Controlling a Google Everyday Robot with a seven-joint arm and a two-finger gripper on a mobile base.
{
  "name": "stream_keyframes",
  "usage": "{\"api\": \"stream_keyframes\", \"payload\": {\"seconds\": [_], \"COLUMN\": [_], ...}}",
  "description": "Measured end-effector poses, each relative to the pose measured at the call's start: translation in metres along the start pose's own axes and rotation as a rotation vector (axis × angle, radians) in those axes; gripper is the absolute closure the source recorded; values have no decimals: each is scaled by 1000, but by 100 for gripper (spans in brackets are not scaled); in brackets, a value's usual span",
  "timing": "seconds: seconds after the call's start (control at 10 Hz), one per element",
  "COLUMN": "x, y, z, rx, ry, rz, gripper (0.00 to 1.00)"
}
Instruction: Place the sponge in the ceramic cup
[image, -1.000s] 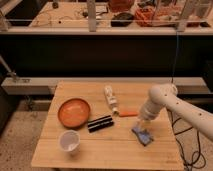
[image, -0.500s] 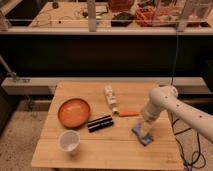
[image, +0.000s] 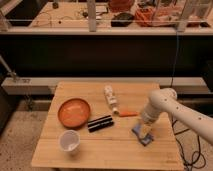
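since the earlier frames almost nothing has shifted: the arm (image: 167, 102) has stayed bent over the right near part of the table (image: 120, 156), with the gripper (image: 145, 127) low at the sponge (image: 144, 139). the sponge lies flat on the wood there. the ceramic cup (image: 69, 141) stands upright at the left near corner, well apart from it and with no sponge in it. the step in hand is judged to be the grasp. it would go best with the gripper centred on the soft pad and squeezing lightly. the carry left should then pass near of the black bars (image: 100, 123) and the orange dish (image: 74, 112), ending square over the cup's mouth. whether the gripper is open, closed or gripping the sponge cannot be told, since the wrist covers the contact. the far edge of the sponge is hidden, and the arm is cut off at the right.
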Motion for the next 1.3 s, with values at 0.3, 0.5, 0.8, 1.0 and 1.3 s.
{"api": "stream_keyframes", "payload": {"seconds": [0.3,0.5,0.8,1.0,1.3], "x": [-4,-4,-4,-9,-8], "y": [-5,-6,-8,-12,-12], "z": [3,3,1,-9,-15], "rx": [13,17,20,19,11], "ry": [-10,-14,-27,-23,-21], "rz": [9,17,30,17,4], "gripper": [38,59,85,96,96]}}
